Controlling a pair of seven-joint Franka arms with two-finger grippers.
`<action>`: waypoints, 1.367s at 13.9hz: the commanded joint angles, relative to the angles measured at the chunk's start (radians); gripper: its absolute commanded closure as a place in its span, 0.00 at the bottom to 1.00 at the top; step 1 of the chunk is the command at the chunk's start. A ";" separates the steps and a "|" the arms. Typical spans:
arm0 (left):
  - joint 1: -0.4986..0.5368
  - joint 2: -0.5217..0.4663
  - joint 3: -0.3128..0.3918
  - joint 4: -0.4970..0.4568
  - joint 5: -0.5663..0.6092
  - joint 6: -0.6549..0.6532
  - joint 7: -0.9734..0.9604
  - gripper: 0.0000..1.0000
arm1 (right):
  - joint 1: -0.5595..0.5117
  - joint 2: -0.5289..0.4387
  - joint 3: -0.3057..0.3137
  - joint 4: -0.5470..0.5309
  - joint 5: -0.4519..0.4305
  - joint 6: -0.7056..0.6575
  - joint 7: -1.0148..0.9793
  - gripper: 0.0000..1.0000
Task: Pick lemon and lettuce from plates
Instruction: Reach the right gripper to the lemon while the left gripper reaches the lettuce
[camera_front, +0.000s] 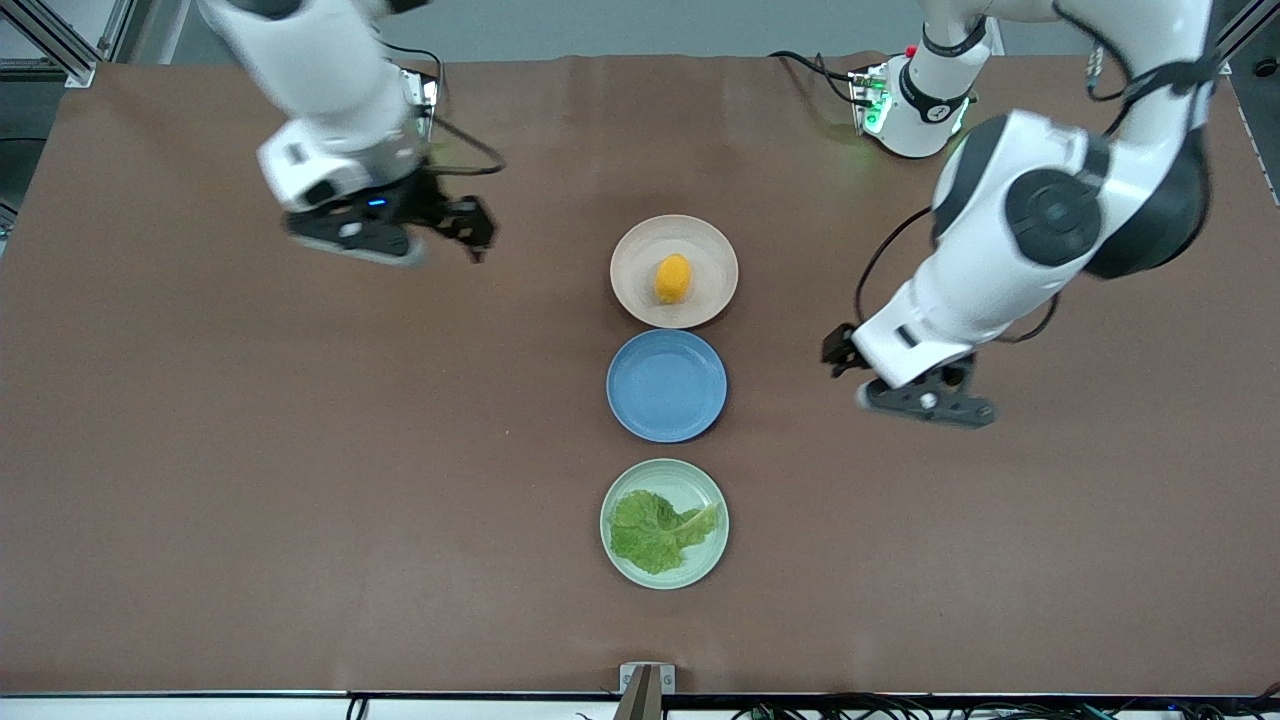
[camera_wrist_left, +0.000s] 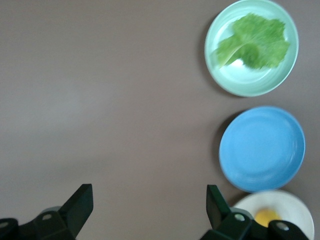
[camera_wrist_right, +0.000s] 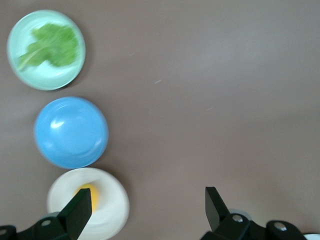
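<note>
The lemon (camera_front: 673, 278) lies on the beige-pink plate (camera_front: 630, 250), the plate farthest from the front camera. The lettuce (camera_front: 655, 530) lies on the mint green plate (camera_front: 700, 478), the nearest one. My right gripper (camera_front: 475, 235) is open and empty, up over bare table toward the right arm's end, beside the beige-pink plate. My left gripper (camera_front: 835, 355) is open and empty over bare table toward the left arm's end, beside the blue plate. The left wrist view shows the lettuce (camera_wrist_left: 255, 40) and lemon (camera_wrist_left: 266, 216); the right wrist view shows the lemon (camera_wrist_right: 90, 194) and lettuce (camera_wrist_right: 52, 45).
An empty blue plate (camera_front: 667, 385) sits between the two task plates, the three in a row down the table's middle. Brown table surface spreads wide toward both arms' ends. Cables and the arms' bases stand along the edge farthest from the front camera.
</note>
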 joint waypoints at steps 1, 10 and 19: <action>-0.042 0.120 0.000 0.041 0.079 0.150 0.002 0.00 | 0.131 0.086 -0.017 -0.048 0.020 0.138 0.211 0.00; -0.124 0.507 0.002 0.162 0.124 0.858 0.184 0.16 | 0.322 0.456 -0.017 -0.005 0.026 0.458 0.408 0.00; -0.137 0.648 0.005 0.171 0.124 1.136 0.223 0.26 | 0.420 0.613 -0.017 0.075 0.029 0.522 0.398 0.00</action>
